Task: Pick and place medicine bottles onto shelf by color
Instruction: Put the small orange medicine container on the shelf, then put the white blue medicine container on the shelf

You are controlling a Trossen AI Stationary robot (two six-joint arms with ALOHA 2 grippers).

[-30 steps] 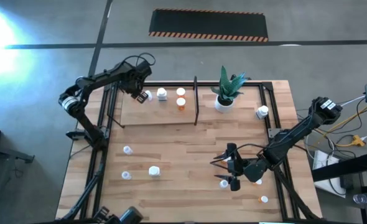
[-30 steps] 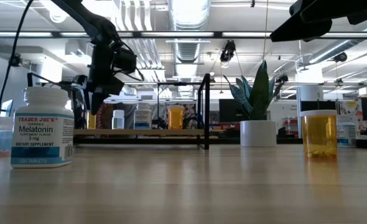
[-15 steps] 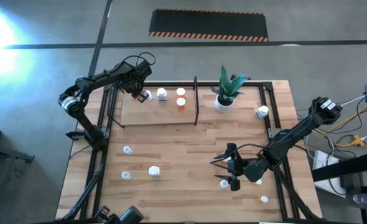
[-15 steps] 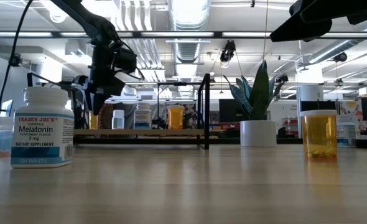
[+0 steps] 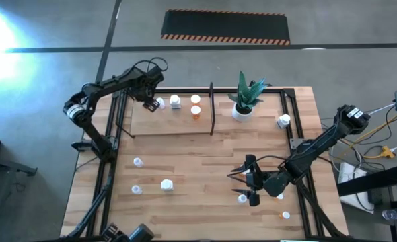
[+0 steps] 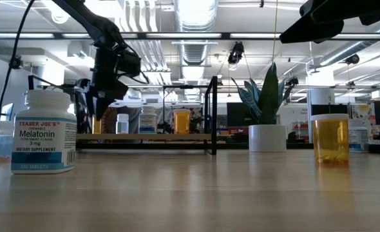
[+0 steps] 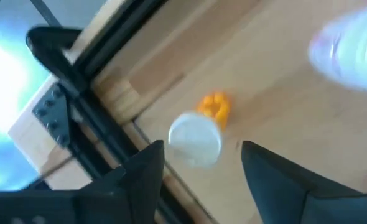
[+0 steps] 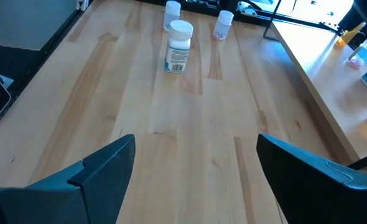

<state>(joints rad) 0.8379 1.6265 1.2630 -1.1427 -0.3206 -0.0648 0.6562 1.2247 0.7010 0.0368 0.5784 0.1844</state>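
Note:
My left gripper (image 5: 150,101) (image 7: 202,152) is open, hovering over the left end of the shelf (image 5: 165,124) (image 6: 145,136). Just below its fingers an orange bottle with a white cap (image 7: 196,138) (image 5: 159,103) stands upright on the board, untouched. Further along the shelf stand a white bottle (image 5: 175,101) and two orange ones (image 5: 196,99) (image 5: 197,112), all left of the black divider bar (image 5: 212,107). My right gripper (image 5: 251,181) (image 8: 196,162) is wide open above the table's near right part. More bottles stand scattered on the tabletop (image 5: 165,185) (image 5: 138,162) (image 5: 242,198).
A white pot with a green plant (image 5: 242,101) stands on the tabletop right of the divider, and a white bottle (image 5: 283,121) further right. In the low view a Melatonin bottle (image 6: 45,132) and an orange bottle (image 6: 330,138) stand close by. Black frame tubes (image 5: 114,134) line the table's sides.

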